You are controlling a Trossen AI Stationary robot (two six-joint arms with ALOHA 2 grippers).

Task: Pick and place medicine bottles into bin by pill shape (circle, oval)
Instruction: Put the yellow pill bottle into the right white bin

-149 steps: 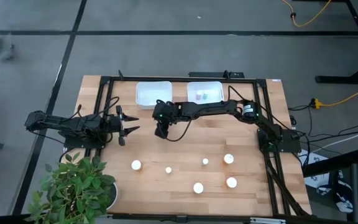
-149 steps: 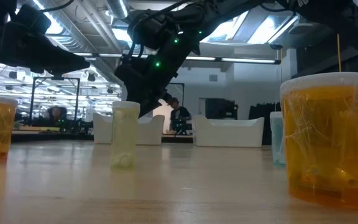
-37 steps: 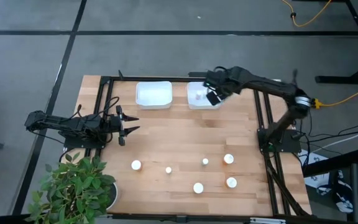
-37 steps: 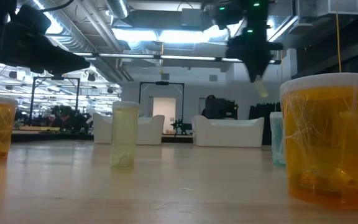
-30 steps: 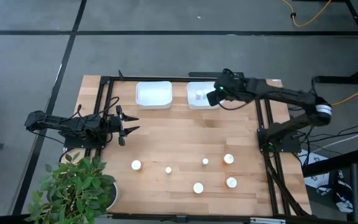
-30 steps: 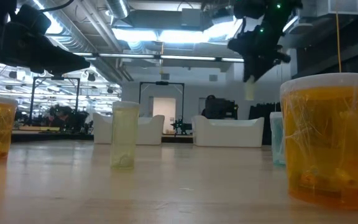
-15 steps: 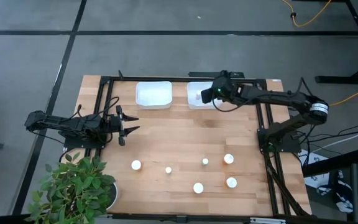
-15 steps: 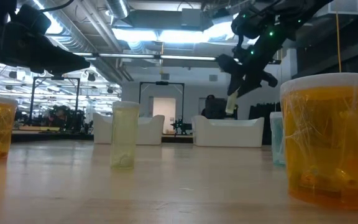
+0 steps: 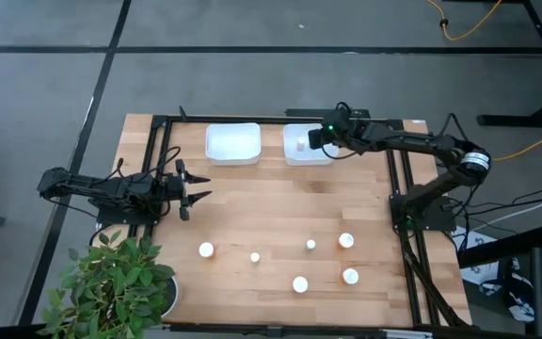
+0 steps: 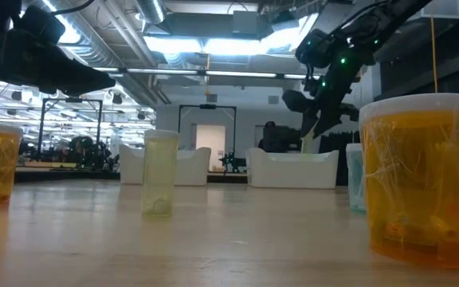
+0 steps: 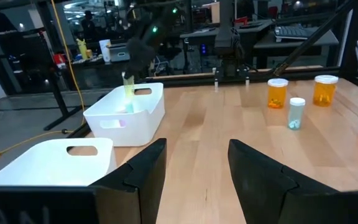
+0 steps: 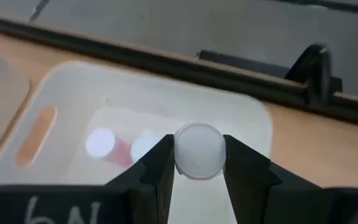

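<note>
Bottle [image 12: 199,150], white-capped and pale-bodied, sits clamped between the right gripper's [image 9: 315,138] fingers [image 12: 155,168] above the right-hand white bin [image 9: 293,151], where two bottles [image 12: 122,145] already seem to lie, though they are blurred. Six more bottles [image 9: 300,283] stand well apart across the near half of the worktop [image 9: 271,207]. Beside the empty left bin [image 9: 232,144], the left gripper [image 9: 199,188] waits over the worktop's left side, fingers [image 11: 143,169] parted on nothing.
</note>
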